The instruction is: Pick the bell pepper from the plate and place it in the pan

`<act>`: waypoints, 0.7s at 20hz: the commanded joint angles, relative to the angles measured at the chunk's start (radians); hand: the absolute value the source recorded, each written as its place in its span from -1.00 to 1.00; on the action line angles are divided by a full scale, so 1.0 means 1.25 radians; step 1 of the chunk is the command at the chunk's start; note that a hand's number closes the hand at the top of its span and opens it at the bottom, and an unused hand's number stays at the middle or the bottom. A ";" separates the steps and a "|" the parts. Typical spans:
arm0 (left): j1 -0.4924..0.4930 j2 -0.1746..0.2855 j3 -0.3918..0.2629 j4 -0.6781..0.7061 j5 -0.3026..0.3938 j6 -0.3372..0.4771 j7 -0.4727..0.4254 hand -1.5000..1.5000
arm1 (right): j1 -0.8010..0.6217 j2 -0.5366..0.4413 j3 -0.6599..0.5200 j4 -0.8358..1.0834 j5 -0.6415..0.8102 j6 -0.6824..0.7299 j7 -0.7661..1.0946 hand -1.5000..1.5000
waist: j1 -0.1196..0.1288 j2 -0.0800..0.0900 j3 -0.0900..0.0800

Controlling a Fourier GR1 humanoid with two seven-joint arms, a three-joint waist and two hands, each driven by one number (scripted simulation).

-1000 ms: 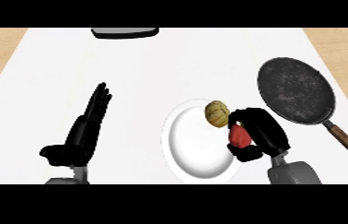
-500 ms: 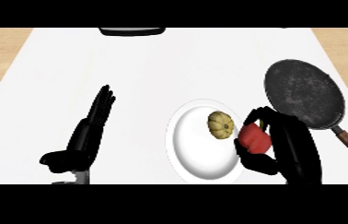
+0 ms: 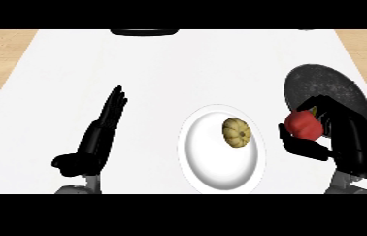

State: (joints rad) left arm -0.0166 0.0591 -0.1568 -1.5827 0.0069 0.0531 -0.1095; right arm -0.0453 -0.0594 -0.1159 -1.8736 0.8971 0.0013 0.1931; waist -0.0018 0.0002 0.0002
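The black right hand [image 3: 338, 139] has its fingers and thumb curled round the glossy red bell pepper [image 3: 304, 125], holding it off the round white plate [image 3: 215, 169], at the near rim of the dark round frying pan [image 3: 320, 82]. The pepper looks light, hollow and fairly stiff, but its smooth skin is probably slippery, so a hold across its broad middle seems safest. The black left hand [image 3: 97, 140] rests open at the view's left, and a tan ribbed round food item [image 3: 237, 132] lies on the plate.

We log a glossy red bell pepper [image 3: 303, 125], a plain white round plate [image 3: 215, 169] and a mottled tan-yellow ridged round food item [image 3: 237, 132]. The dark grey round metal pan [image 3: 319, 84] is faintly speckled. The white bench [image 3: 179, 70] has pale wood-tan side strips. The left hand [image 3: 97, 138] and right hand [image 3: 338, 138] are black, the forearms [image 3: 344, 185] grey.
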 commanded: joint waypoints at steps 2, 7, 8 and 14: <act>-0.010 -0.008 0.005 0.029 -0.002 -0.006 -0.014 0.00 | -0.113 -0.072 -0.131 0.189 -0.046 -0.089 -0.085 1.00 | 0.006 0.002 0.000; -0.012 0.015 0.021 -0.020 0.023 -0.030 0.028 0.00 | -0.175 -0.144 -0.201 0.377 0.001 -0.251 -0.199 1.00 | 0.014 0.004 0.001; -0.022 -0.006 0.001 -0.013 -0.003 -0.005 0.027 0.00 | -0.192 -0.170 -0.234 0.413 -0.021 -0.270 -0.224 1.00 | 0.013 0.004 0.001; -0.052 -0.031 0.002 0.038 -0.010 0.004 0.019 0.00 | -0.325 -0.189 -0.301 0.722 -0.127 -0.405 -0.384 1.00 | 0.015 0.006 0.001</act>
State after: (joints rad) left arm -0.0347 0.0398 -0.1621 -1.5783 -0.0005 0.0457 -0.0945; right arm -0.3625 -0.2668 -0.4368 -1.2044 0.7888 -0.3962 -0.1633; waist 0.0153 0.0052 0.0013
